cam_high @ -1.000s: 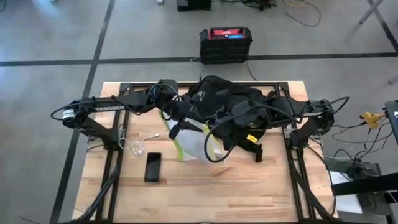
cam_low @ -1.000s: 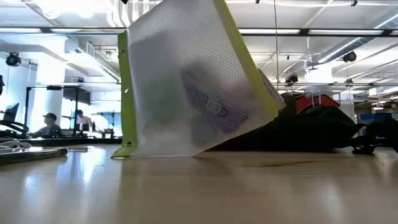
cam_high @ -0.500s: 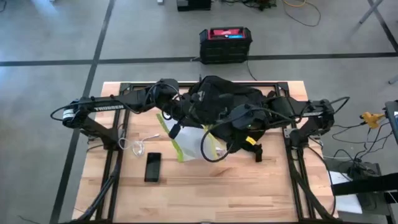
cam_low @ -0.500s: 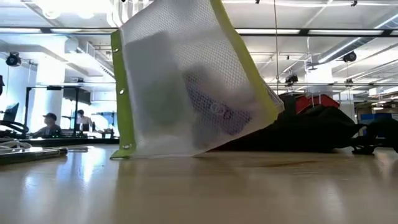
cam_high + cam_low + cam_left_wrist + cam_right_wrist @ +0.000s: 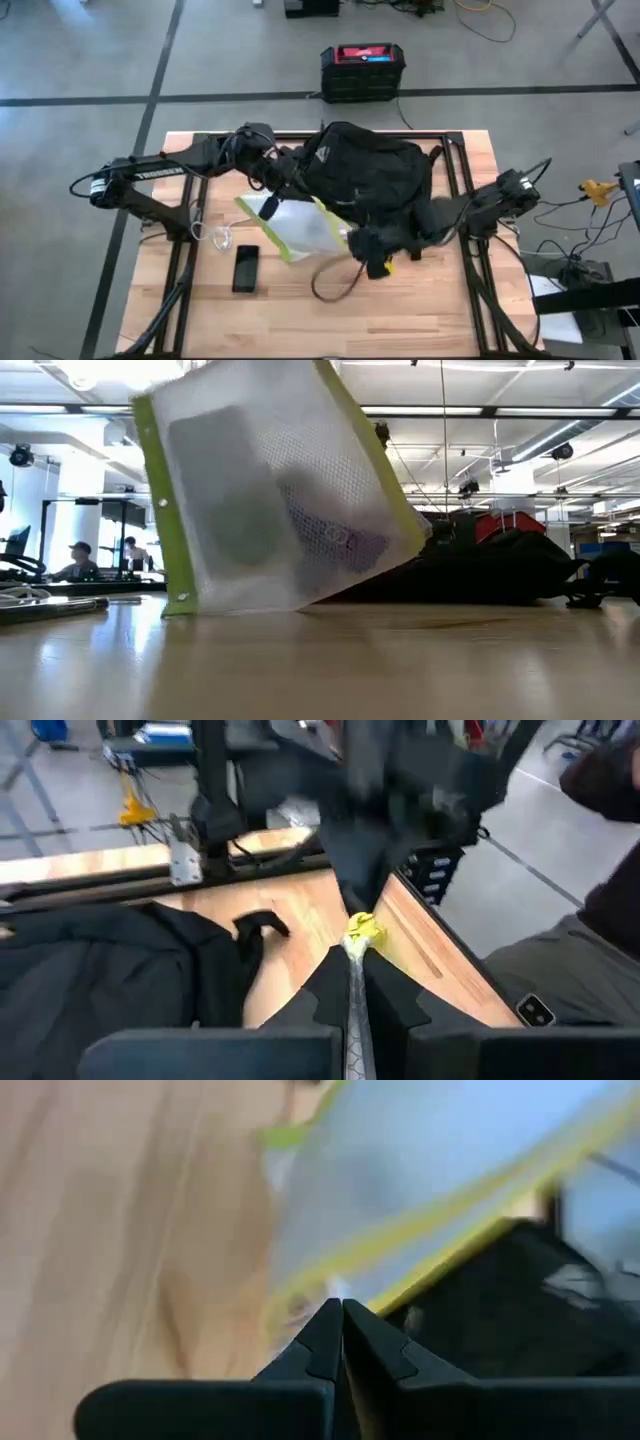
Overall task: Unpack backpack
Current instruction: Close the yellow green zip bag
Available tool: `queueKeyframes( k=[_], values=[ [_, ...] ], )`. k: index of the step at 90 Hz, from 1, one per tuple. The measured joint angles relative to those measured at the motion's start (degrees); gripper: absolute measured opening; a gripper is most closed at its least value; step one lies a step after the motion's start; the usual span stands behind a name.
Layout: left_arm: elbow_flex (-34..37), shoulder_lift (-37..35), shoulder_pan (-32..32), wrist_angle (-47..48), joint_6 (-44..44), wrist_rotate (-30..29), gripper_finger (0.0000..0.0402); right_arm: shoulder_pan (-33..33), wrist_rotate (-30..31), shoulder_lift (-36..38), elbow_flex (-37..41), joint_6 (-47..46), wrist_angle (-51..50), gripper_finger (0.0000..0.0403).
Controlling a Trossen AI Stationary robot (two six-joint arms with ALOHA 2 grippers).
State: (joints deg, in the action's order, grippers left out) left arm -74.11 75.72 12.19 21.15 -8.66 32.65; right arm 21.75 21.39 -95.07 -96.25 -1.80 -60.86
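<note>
Left gripper [image 5: 268,205] is pinching the upper edge of the mesh pouch [image 5: 290,228], fingers closed on it, holding it tilted with 1 corner on the table [image 5: 300,300] beside the backpack [image 5: 360,175]. Right gripper [image 5: 368,262] is hanging near the pouch's other end, fingers pressed together on nothing I can confirm. Risk: the thin edge slipping out, dropping the pouch onto the phone [image 5: 245,268].

Right gripper [image 5: 342,1320] with dark fingers pressed together, translucent mesh pouch [image 5: 430,1170] edged in yellow-green just beyond, black backpack [image 5: 500,1310] beside, wooden table [image 5: 110,1230] beneath.
</note>
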Motion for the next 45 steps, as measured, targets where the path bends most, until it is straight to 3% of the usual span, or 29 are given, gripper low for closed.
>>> queueKeyframes(
  k=[16,21,31,45],
  values=[
    [0.00,-0.79,-0.35,0.57,0.33,0.08,0.0000,-0.39,1.53,0.03,9.97,-2.15,10.81,0.0001],
    [0.00,-1.13,-0.39,0.49,0.38,0.12,0.0000,-0.22,5.35,0.00,12.01,-2.11,12.81,0.0001],
    [0.00,-1.27,-0.54,1.49,0.65,0.30,0.0000,0.24,14.46,1.53,12.06,0.88,15.08,0.0000],
    [0.00,-1.00,-1.34,2.19,0.80,0.34,0.0000,-1.45,15.67,5.48,8.56,4.48,16.62,0.0021]
  ],
)
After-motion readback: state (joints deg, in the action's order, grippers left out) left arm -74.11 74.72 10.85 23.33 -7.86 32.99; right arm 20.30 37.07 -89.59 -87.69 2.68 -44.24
